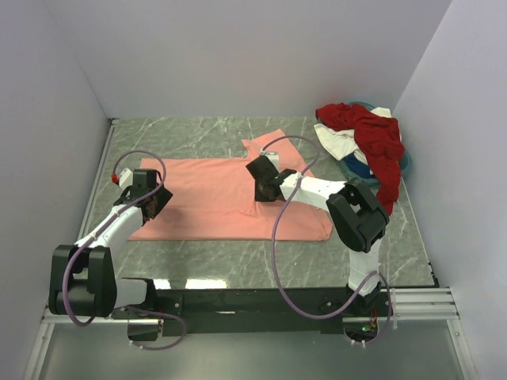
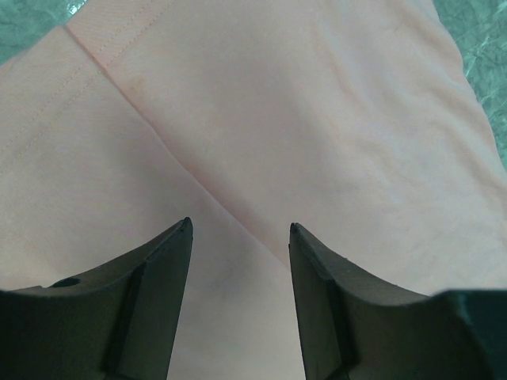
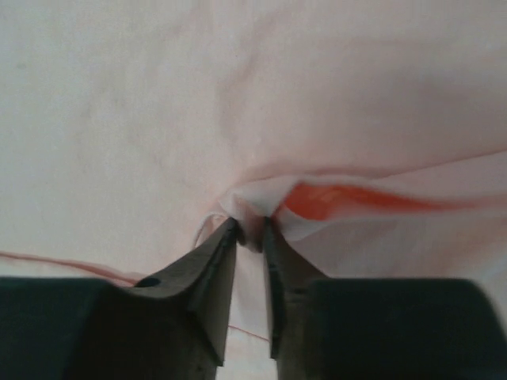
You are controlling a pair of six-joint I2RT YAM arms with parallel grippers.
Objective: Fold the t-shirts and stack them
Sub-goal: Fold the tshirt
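The pink shirt (image 1: 206, 198) lies spread flat across the middle of the top view on the green marbled table (image 1: 198, 131). One sleeve points toward the upper centre of the frame, and the shirt's lower edge runs straight along the near side. The left gripper (image 1: 152, 202) sits at the shirt's left edge, in the left-centre of the frame. In the left wrist view this gripper (image 2: 240, 233) is released. Its two dark fingers (image 2: 170, 261) stand well apart above the cloth (image 2: 317, 119), with nothing between them. A seam or soft fold runs diagonally from the upper left of that frame down toward the gap, and slivers of table show in the upper corners. The right gripper (image 1: 265, 186) is down on the shirt just right of centre in the top view. In the right wrist view this gripper (image 3: 249, 229) is clenched on a small pinch of the pink fabric (image 3: 119, 119). The cloth puckers up around the tips, and a raised fold trails to the right. At the upper right of the top view the other shirts lie in a loose heap. The red shirt (image 1: 376, 138) is draped on top and the white shirt (image 1: 337, 141) is at the heap's left. A teal basket (image 1: 356, 169) peeks out underneath.
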